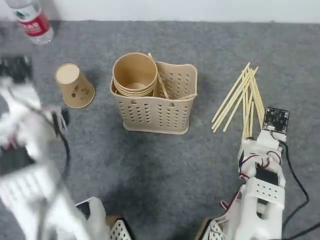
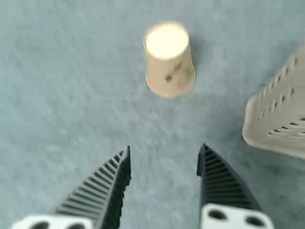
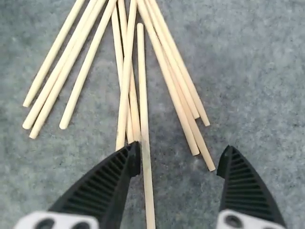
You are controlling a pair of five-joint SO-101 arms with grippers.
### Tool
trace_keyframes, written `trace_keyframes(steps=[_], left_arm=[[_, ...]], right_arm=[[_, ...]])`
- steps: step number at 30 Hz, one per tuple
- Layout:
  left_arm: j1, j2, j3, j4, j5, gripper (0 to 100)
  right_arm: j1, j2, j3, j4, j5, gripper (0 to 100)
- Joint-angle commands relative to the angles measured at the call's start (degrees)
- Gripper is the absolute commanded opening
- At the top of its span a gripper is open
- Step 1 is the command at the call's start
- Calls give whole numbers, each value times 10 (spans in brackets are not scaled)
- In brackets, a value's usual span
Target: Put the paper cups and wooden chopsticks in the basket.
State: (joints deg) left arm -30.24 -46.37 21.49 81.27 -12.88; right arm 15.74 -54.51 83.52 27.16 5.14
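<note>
1. The left pincer stands partly open over the grey mat, with nothing between its fingers.
2. Straight ahead of it, well beyond the fingertips, a paper cup stands upside down on the mat.
3. The basket sits ahead of this pincer and off toward the other arm's side, near the cup but apart from it.
4. The right pincer is spread wide and grips nothing.
5. The loose wooden chopsticks fan out on the mat ahead of it. One long stick runs back into the gap, just beside one finger.
6. Farther ahead of both pincers, the basket holds a stack of cups and two chopsticks.
7. A plastic bottle lies beyond the upturned cup.
</note>
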Motion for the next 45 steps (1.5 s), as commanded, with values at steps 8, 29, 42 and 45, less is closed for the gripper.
trace_keyframes(steps=[8, 29, 42, 45], left_arm=[[3, 505, -478, 46, 14, 217], [47, 989, -938, 85, 6, 218], [-35, 988, -898, 196, -210, 217], [-50, 927, -786, 196, -276, 217]], right_arm=[[1, -7, -4, -14, -6, 263], [-1, -8, -4, -16, -6, 263], [-1, -9, -4, -16, -6, 263], [-1, -9, -4, -16, -6, 263]])
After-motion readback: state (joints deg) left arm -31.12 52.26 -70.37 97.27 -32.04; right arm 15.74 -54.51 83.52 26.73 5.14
